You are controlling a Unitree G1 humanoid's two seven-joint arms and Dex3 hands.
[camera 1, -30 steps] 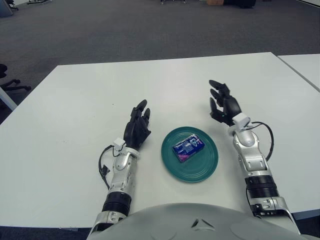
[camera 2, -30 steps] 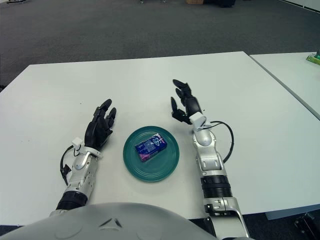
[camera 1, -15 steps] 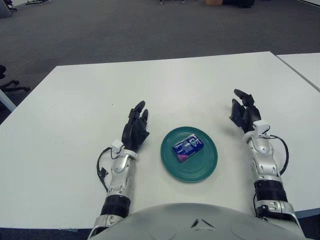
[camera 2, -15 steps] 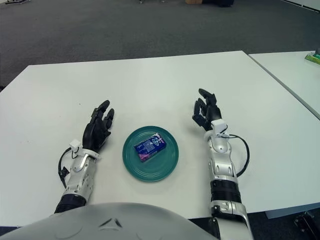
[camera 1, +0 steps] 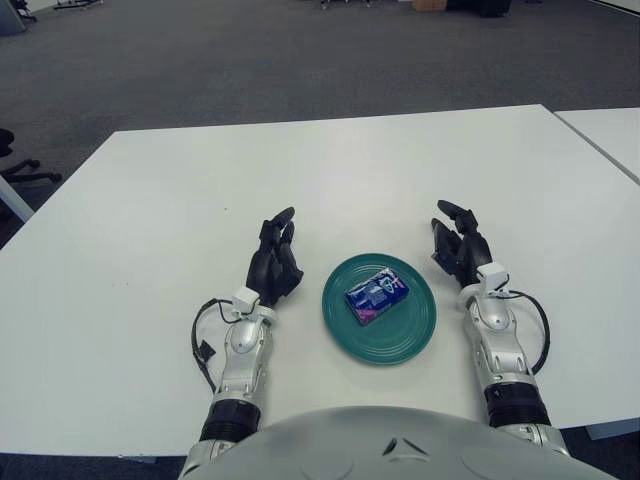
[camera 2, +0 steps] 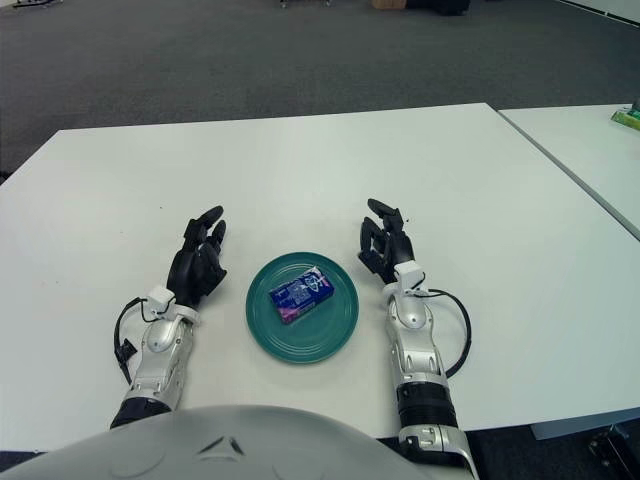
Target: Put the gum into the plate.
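A blue pack of gum (camera 1: 376, 295) lies flat in the middle of a round teal plate (camera 1: 406, 336) on the white table. My left hand (camera 1: 274, 258) shows just left of the plate, fingers spread and holding nothing. My right hand (camera 1: 457, 244) shows just right of the plate, fingers relaxed and empty. Neither hand touches the plate or the gum.
The white table (camera 1: 330, 170) stretches far ahead of the plate. A second white table (camera 1: 608, 135) stands to the right across a narrow gap. Dark carpet lies beyond, with a chair base (camera 1: 18, 165) at the far left.
My right hand has drawn back from beyond the plate to its right side and come closer to me. My left hand has shifted slightly back. The gum stays in the plate.
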